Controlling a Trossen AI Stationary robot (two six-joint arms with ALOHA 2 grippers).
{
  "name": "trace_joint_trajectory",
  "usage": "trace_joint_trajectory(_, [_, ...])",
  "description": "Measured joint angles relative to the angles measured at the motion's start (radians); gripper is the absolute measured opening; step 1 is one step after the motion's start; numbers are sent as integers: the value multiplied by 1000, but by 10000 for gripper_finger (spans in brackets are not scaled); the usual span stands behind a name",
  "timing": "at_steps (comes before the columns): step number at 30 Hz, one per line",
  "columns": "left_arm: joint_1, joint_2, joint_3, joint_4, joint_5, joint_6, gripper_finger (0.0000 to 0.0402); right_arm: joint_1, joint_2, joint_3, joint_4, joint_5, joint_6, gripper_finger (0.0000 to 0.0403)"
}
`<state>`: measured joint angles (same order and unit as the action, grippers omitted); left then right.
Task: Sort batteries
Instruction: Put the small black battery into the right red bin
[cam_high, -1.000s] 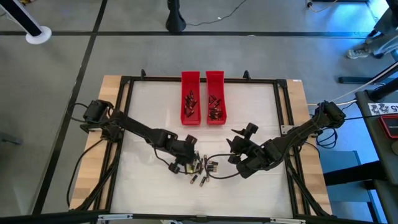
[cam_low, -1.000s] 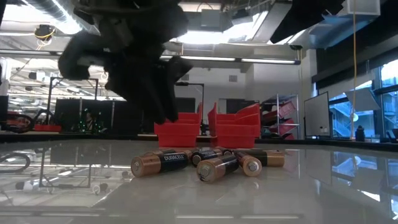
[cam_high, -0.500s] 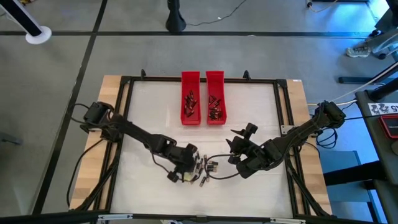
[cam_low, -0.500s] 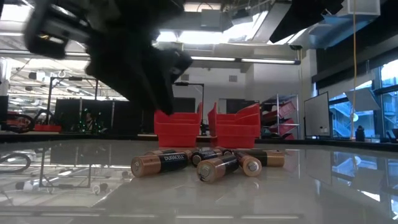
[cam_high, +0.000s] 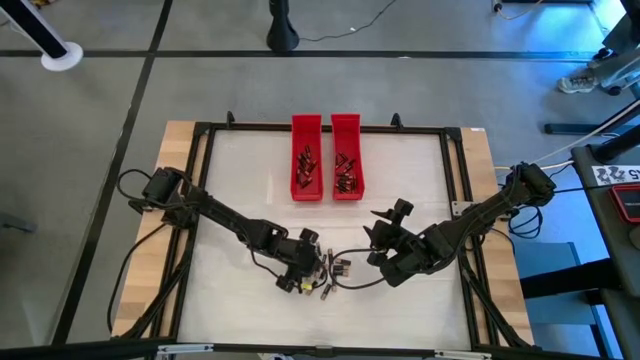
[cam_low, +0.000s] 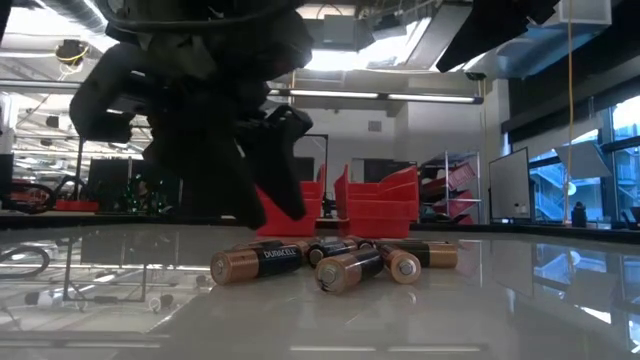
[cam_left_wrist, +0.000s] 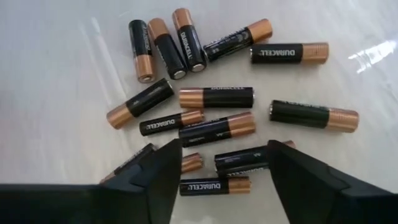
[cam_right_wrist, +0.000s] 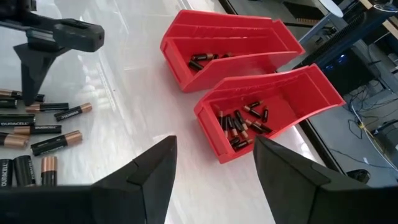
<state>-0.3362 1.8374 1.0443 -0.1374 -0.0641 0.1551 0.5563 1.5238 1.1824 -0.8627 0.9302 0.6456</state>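
Spread empty over the crowded black-and-copper cylindrical batteries, the left end effector risks pinching 2 neighbours together.

A robotics laboratory in an open industrial hall. A white glossy tabletop framed by black metal rails rests on a pale wooden base on a grey concrete floor marked with dark tape lines. The low view shows exposed silver ceiling ducts, long strip lights, stacked red plastic storage bins at the far tabletop edge, metal equipment racks and a white rolling board beside tall windows. Black cables trail over the floor.
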Motion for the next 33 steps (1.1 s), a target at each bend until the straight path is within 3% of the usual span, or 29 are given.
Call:
trace_joint_trajectory(11, [-3, 1, 0, -67, -5, -45, 283, 0, 0, 0, -2, -1, 0, 214])
trace_joint_trajectory(33, [10, 46, -21, -23, 4, -8, 285, 0, 0, 0, 2, -4, -1, 214])
